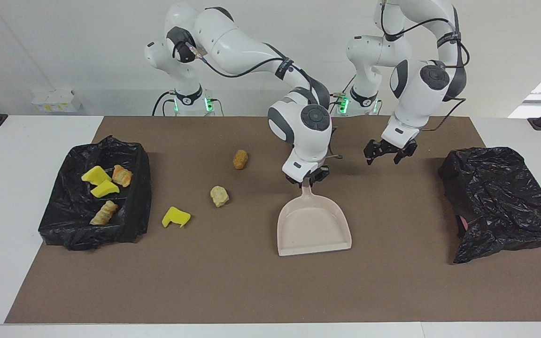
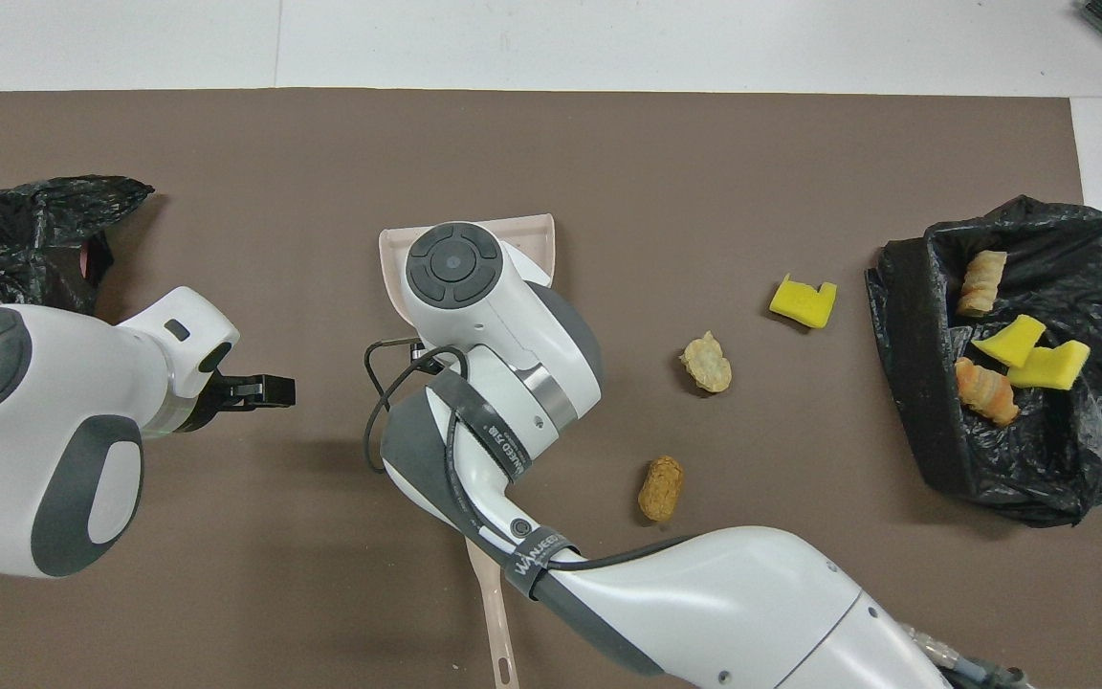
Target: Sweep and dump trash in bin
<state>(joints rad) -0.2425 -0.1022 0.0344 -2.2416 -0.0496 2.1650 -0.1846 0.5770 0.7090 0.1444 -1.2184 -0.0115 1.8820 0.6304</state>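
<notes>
Two tools: right tool (image 1: 306, 181) opening at the dustpan (image 1: 313, 226) handle, left tool (image 1: 389, 152) wide open, empty, over the mat (image 1: 392, 281).

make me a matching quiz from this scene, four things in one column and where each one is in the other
Things:
1. dustpan
2. brush
3. yellow sponge chunk
4. left gripper

Places:
a. on the mat just outside the open bin
b. up over bare mat, holding nothing
c. nearest the robots, partly hidden under the right arm
d. its handle at the right gripper

Pairs: 1-d, 2-c, 3-a, 4-b
</notes>
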